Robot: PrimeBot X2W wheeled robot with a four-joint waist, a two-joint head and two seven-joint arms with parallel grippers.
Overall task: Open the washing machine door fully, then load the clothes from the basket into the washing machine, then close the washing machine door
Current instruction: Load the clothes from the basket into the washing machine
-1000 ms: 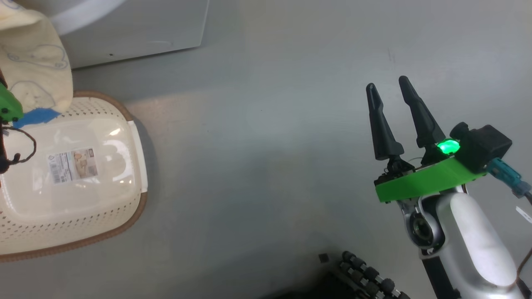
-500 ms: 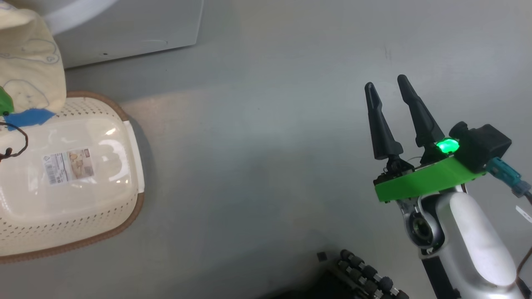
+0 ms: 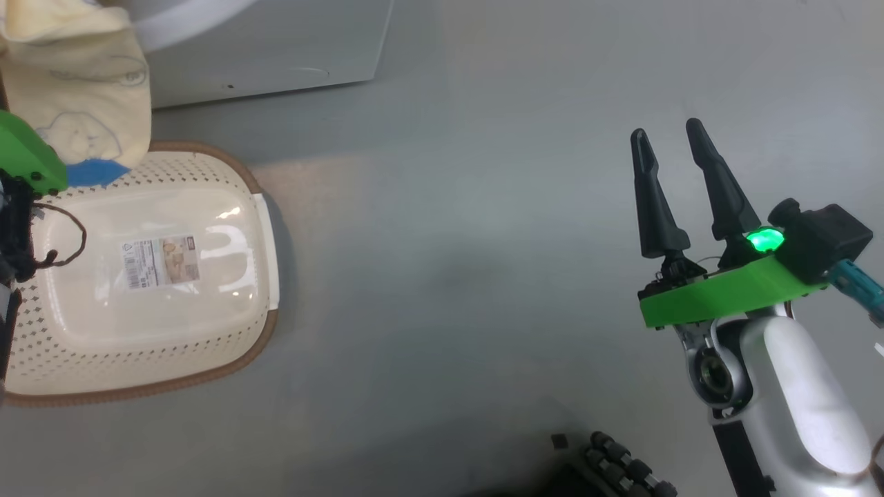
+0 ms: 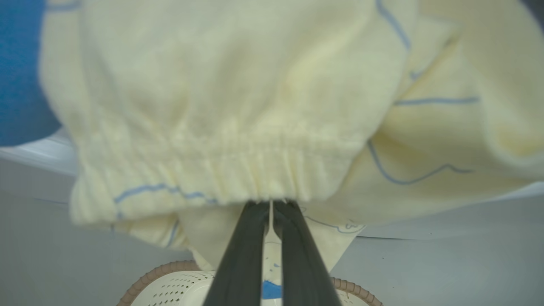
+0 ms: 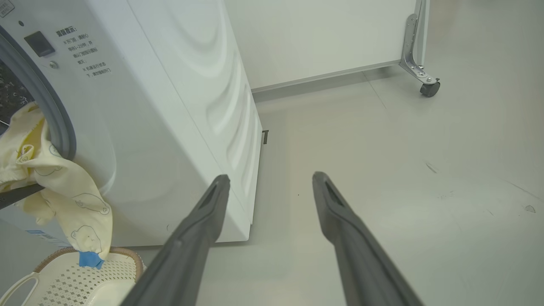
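Note:
The clothes (image 4: 238, 97), a cream garment with thin blue line prints, fill the left wrist view, and my left gripper (image 4: 272, 203) is shut on the gathered hem. In the right wrist view the clothes (image 5: 63, 187) hang out of the washing machine (image 5: 170, 106) porthole, over the basket (image 5: 76, 276). From the head, the clothes (image 3: 83, 90) hang above the basket's (image 3: 266, 331) far left corner, and the label sticker shows on the basket's floor. My right gripper (image 3: 666, 141) is open over the floor far to the right, with nothing between its fingers. The washing machine door is out of view.
The machine's white base (image 3: 276, 48) stands at the top left of the head view. A white panel on a castor (image 5: 427, 87) stands behind the machine. My wheeled base (image 3: 621, 469) shows at the bottom edge. Grey floor lies between the basket and my right arm.
My left gripper has shut on the garment. The head camera has swung, so the whole picture sits further right. The right arm holds its pose, still open.

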